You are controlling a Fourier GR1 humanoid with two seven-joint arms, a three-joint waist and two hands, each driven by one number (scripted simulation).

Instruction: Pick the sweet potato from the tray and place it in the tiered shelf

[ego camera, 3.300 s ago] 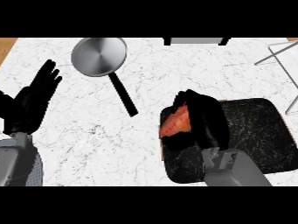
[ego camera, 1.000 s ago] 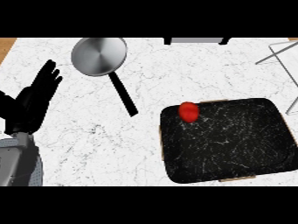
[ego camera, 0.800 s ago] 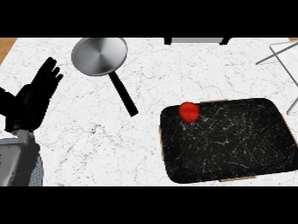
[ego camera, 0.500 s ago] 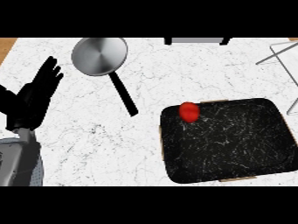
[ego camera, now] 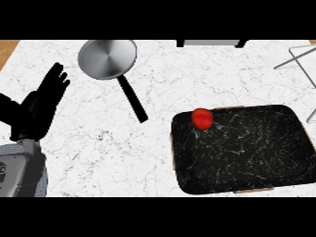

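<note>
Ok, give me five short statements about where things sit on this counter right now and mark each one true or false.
1. The sweet potato lies on the black tray, near its upper left corner. True.
2. The right hand is curled round the sweet potato. False: the right hand is not in view and nothing touches the sweet potato.
3. The left hand is open at the view's left, fingers up. True.
4. The frying pan stands on the tray. False: it lies on the white marble counter, up and left of the tray, handle pointing toward the tray.
5. The sweet potato already sits in the tiered shelf. False: it is on the tray; the wire shelf shows at the upper right.
</note>
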